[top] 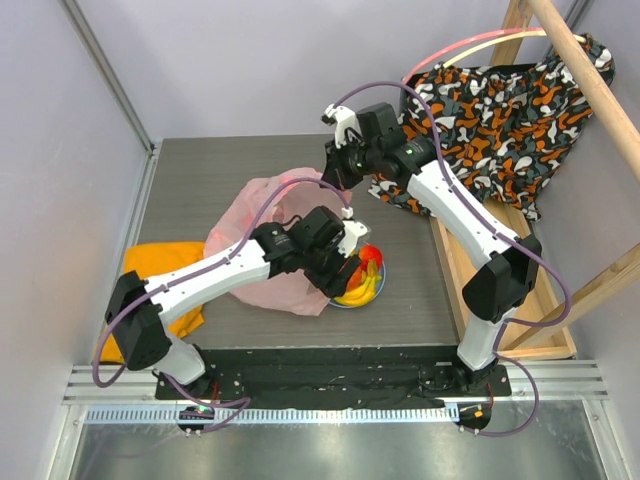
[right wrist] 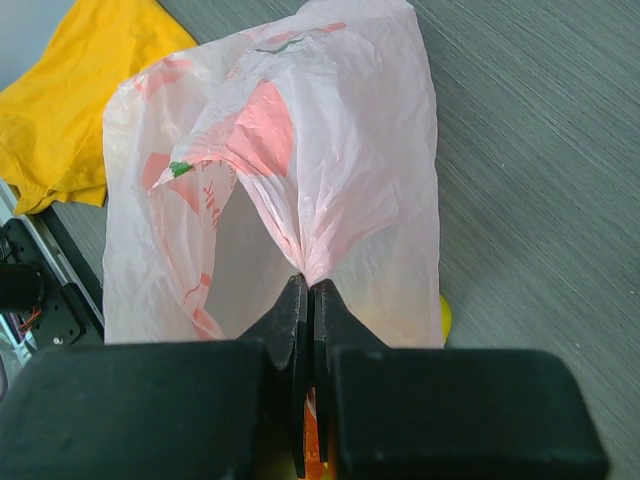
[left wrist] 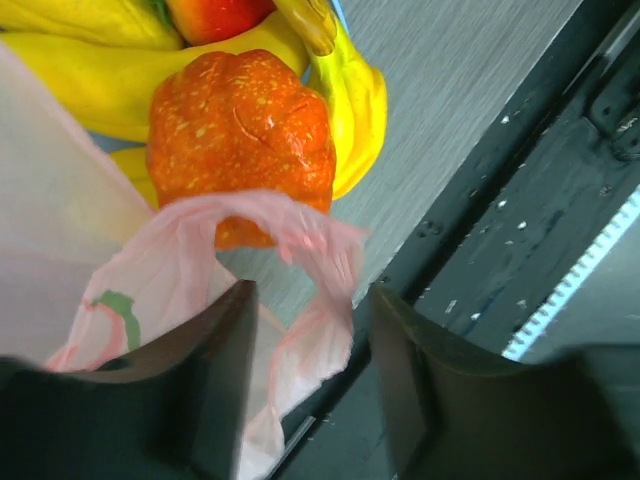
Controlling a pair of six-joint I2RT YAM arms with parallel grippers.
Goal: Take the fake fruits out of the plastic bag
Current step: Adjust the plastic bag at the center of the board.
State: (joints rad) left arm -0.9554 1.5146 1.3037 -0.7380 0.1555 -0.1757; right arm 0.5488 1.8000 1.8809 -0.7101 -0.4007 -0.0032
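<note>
My right pincer (right wrist: 310,290) is clenched on a gathered fold of the plastic bag (right wrist: 330,150), at the bag's far side. The bag lies crumpled around the middle of the counter (top: 200,170). My left pincer (left wrist: 315,300) is released, fingers apart, with a pink handle loop drooping across the gap. Just beyond it the orange ridged fruit (left wrist: 240,130) lies out of the bag against the banana bunch (left wrist: 360,100), with the red fruit (left wrist: 215,15) behind. All three are on the light-blue plate (top: 383,285) near the counter's near edge, touching the bag's right side.
</note>
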